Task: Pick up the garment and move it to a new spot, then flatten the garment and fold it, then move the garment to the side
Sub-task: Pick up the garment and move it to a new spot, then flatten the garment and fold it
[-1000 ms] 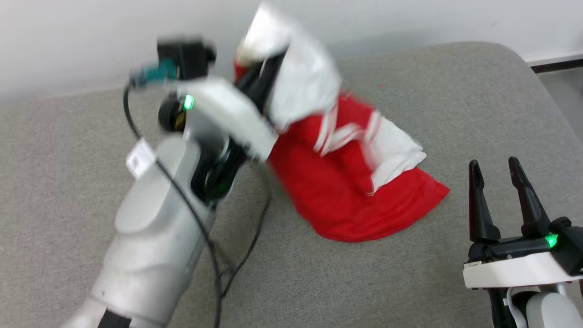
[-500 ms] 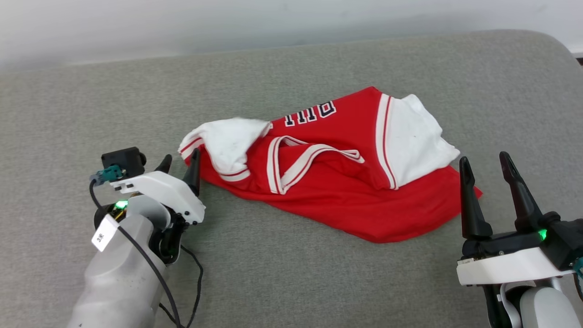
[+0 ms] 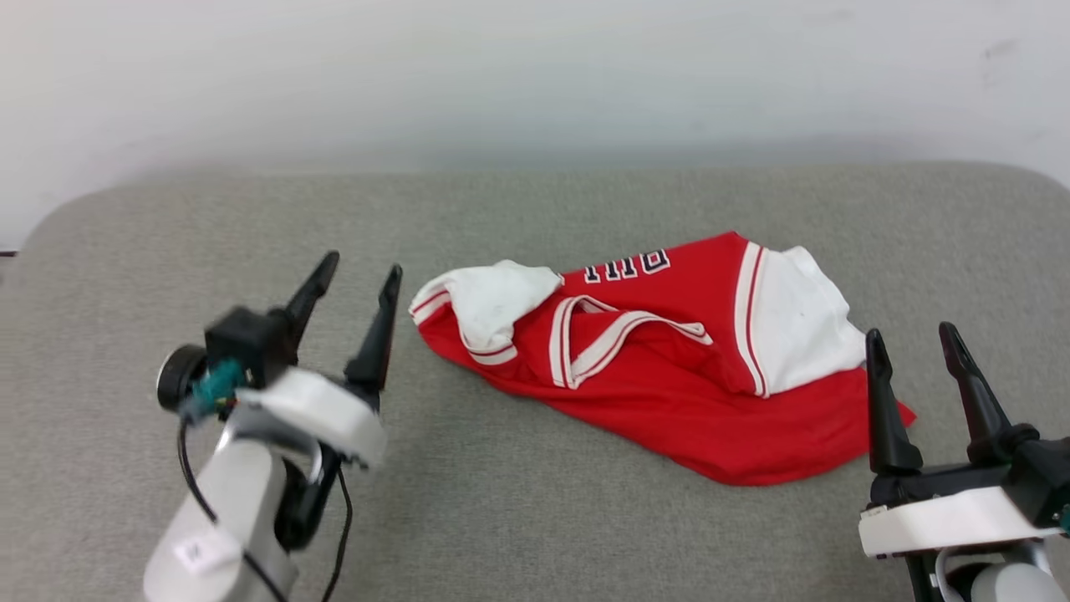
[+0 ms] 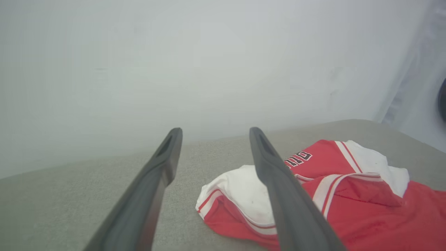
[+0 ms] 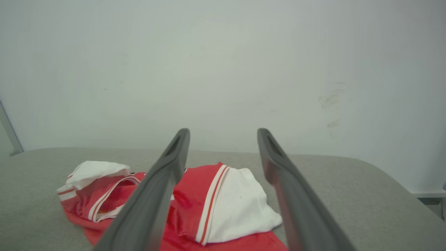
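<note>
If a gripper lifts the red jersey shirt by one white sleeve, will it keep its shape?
Probably not: the red jersey shirt with white sleeves lies crumpled in soft folds, so it should hang limp. Its thin cloth looks light.

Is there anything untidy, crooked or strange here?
The garment lies crumpled on the grey surface: one white sleeve is flipped over the red body, the striped neckline is bunched, and the lettering is partly covered. Nothing looks torn or spilled.
</note>
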You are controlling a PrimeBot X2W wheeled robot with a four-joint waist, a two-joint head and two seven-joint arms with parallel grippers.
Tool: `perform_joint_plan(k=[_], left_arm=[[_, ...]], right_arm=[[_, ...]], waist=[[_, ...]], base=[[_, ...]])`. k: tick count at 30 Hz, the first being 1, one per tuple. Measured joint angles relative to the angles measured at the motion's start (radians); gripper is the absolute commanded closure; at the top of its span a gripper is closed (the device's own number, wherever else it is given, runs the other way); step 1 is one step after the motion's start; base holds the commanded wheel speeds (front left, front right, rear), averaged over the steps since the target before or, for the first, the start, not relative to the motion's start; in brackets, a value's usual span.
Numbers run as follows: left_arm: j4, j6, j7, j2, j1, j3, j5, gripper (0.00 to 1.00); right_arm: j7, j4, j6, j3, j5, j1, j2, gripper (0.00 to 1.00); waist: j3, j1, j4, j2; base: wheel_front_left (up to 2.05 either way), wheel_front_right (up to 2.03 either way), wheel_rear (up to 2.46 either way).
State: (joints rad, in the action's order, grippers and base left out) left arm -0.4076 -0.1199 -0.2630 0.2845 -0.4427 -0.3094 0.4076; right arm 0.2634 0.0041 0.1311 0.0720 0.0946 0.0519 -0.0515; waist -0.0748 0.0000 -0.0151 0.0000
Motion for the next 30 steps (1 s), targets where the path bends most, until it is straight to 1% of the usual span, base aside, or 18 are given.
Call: perform_joint_plan(k=[2,5,7,11,14,18,22,30], left_arm=[[0.109,0.001,0.000,-0.001,0.080,0.022,-0.066,0.00],[0.222,0.005,0.000,-0.029,0.209,0.053,-0.112,0.00],[0.271,0.006,0.000,-0.043,0.285,0.063,-0.148,0.00],[0.348,0.015,0.000,-0.096,0.393,0.105,-0.183,0.00],[0.369,0.014,0.000,-0.135,0.454,0.148,-0.195,0.00],[0.384,0.007,0.000,-0.168,0.497,0.181,-0.225,0.00],[0.384,0.000,0.000,-0.184,0.506,0.205,-0.242,0.00],[0.384,-0.008,0.000,-0.198,0.506,0.208,-0.256,0.00]], right_arm=[[0.000,0.000,0.000,0.007,-0.007,-0.014,0.000,0.00],[0.000,0.000,0.000,0.017,-0.011,-0.033,0.000,0.00],[0.000,0.003,0.000,0.015,-0.015,-0.045,0.000,0.00],[0.000,0.007,0.000,0.011,-0.015,-0.058,0.000,0.00],[0.000,0.012,0.000,0.009,-0.009,-0.069,0.000,0.00],[0.000,0.016,0.000,0.002,-0.005,-0.076,0.000,0.00],[0.000,0.020,0.000,-0.003,0.003,-0.077,0.000,0.00],[0.000,0.027,0.000,-0.015,0.010,-0.077,0.000,0.00]], waist=[[0.021,0.0000,0.015,0.0000],[0.045,0.0000,0.037,0.0000],[0.059,0.0000,0.048,0.0000],[0.073,-0.0001,0.060,0.0000],[0.076,-0.0001,0.062,0.0000],[0.080,-0.0001,0.060,0.0000],[0.080,-0.0001,0.058,0.0000],[0.079,-0.0001,0.052,0.0000]], base=[[0.00,0.00,0.00],[0.00,0.00,0.00],[0.00,0.00,0.00],[0.00,0.00,0.00],[0.00,0.00,0.00],[0.00,0.00,0.00],[0.00,0.00,0.00],[0.00,0.00,0.00]])
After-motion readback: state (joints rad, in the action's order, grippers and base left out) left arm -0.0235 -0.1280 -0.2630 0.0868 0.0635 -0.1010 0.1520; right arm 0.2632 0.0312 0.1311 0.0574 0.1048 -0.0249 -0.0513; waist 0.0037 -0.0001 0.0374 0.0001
